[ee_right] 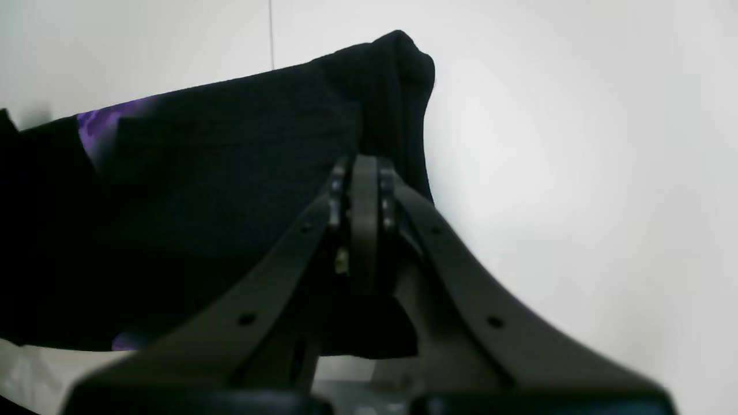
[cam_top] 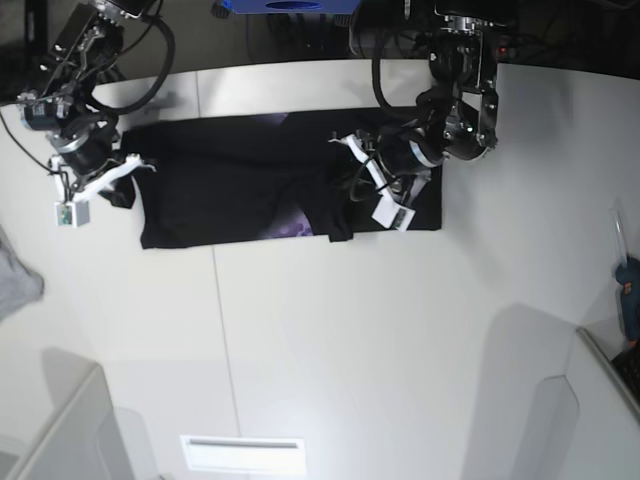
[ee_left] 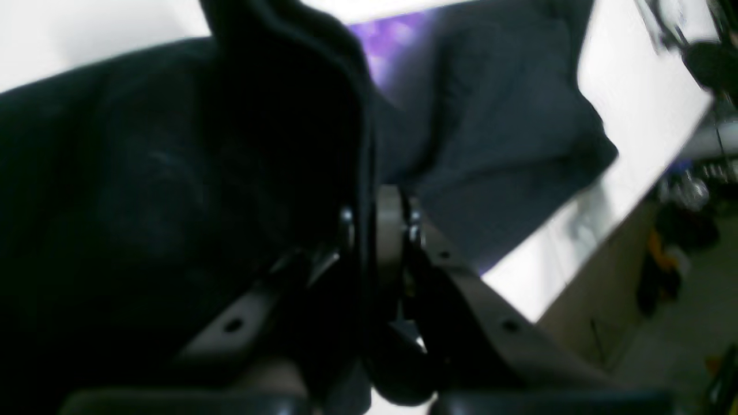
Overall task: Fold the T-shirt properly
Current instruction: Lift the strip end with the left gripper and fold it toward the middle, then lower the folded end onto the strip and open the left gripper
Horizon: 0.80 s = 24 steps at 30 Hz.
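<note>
The black T-shirt (cam_top: 230, 185) lies spread across the far part of the white table (cam_top: 330, 330), with a patch of purple print (cam_top: 295, 228) showing near its front hem. My left gripper (cam_top: 352, 185) is shut on a raised fold of the shirt's right half; in the left wrist view the gripper (ee_left: 375, 225) pinches black cloth (ee_left: 277, 115), with purple print (ee_left: 386, 46) beyond. My right gripper (cam_top: 133, 170) is shut on the shirt's left edge; in the right wrist view the gripper (ee_right: 363, 173) clamps a bunched black corner (ee_right: 398, 86).
A small light grey cloth (cam_top: 15, 280) lies at the table's left edge. A blue object (cam_top: 628, 285) sits at the right edge. A white plate (cam_top: 242, 453) lies at the front of the table. Cables and equipment stand behind the table.
</note>
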Motion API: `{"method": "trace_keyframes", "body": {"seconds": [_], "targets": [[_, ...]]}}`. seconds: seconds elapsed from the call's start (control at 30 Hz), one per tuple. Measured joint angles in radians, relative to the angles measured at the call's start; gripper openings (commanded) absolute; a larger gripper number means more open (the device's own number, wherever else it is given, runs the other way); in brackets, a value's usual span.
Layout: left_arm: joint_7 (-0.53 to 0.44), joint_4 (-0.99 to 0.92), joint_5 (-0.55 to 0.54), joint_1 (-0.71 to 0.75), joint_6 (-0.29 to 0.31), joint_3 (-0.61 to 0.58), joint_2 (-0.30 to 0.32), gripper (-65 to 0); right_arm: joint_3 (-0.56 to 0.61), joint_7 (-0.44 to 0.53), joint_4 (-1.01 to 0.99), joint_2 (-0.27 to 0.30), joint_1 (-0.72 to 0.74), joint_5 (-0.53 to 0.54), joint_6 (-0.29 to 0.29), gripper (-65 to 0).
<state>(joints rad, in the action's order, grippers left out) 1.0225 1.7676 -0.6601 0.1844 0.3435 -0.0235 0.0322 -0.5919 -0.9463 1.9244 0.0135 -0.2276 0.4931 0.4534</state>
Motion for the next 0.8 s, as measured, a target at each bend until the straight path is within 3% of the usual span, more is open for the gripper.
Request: {"method": "trace_keyframes", "body": {"seconds": [0.13,0.8], "targets": [[-0.002,-0.001,-0.001,-0.010,-0.060,-0.010,-0.006,-65.0,0.000,0.000,0.000,0.000,0.000,0.000,0.000,-65.0],[-0.002,-0.001,0.000,-0.006,-0.060,-0.013,-0.002,-65.0,0.000,0.000,0.000,0.000,0.003,0.000,0.000,-65.0]]}}
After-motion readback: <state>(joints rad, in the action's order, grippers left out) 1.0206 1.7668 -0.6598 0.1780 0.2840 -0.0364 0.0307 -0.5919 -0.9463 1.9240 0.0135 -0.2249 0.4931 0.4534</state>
